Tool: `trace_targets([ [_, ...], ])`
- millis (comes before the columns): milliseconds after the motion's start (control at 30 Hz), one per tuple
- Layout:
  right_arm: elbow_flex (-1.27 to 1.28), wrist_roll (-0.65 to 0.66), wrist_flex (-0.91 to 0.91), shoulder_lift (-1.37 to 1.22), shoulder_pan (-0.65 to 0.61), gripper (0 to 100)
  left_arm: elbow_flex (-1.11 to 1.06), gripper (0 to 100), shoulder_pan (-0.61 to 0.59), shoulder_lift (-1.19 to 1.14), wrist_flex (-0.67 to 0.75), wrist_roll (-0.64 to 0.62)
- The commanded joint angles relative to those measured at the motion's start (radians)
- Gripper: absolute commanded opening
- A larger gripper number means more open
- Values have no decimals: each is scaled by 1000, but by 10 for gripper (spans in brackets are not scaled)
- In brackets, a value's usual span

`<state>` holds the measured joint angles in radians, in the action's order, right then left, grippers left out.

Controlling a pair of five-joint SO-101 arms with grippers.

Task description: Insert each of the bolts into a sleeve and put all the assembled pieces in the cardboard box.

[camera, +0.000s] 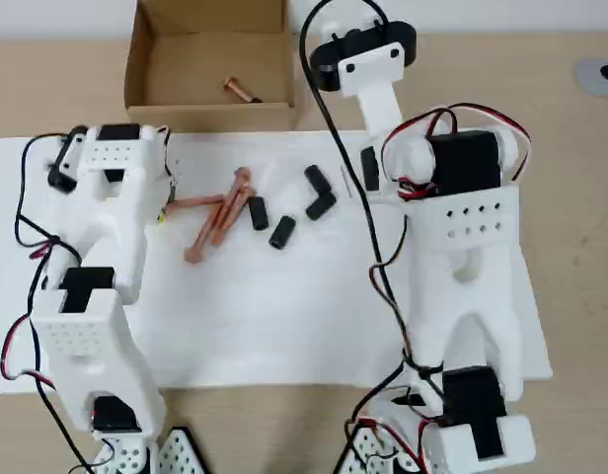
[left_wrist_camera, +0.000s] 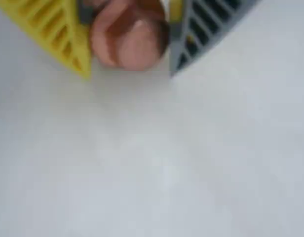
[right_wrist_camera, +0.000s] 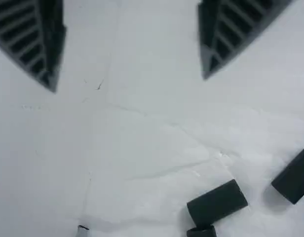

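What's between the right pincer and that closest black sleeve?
Only bare white sheet, as the right wrist view shows. The open right pincer hangs apart from the nearest sleeve.

You had copper bolts (camera: 220, 212), black sleeves (camera: 282, 232), a brown cardboard box (camera: 138, 69), a white sheet (camera: 284, 316), and ribbed fingers (left_wrist_camera: 53, 34), one yellow, one grey.

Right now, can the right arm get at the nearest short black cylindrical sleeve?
Probably yes: the right gripper is open above the white sheet, and nothing lies between it and the sleeve.
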<state>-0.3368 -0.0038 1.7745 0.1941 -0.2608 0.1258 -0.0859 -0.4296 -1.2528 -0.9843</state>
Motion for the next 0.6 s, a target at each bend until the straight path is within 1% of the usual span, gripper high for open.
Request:
trace_targets([
  [0,2,6,14,45,13,224,161,5,20,91,-141,78],
  [200,2,6,14,45,13,224,390,5,20,214,-315,199],
  [300,2,6,14,45,13,224,486,5,17,278,-393,301],
  [367,2,5,14,47,13,224,520,5,-14,318,-428,428],
  [400,2,5,14,50,13,224,522,5,-35,334,-436,512],
  [500,13,5,14,51,8,224,494,6,-129,377,-442,825],
  [567,51,5,14,53,5,224,473,6,-187,415,-443,1007],
])
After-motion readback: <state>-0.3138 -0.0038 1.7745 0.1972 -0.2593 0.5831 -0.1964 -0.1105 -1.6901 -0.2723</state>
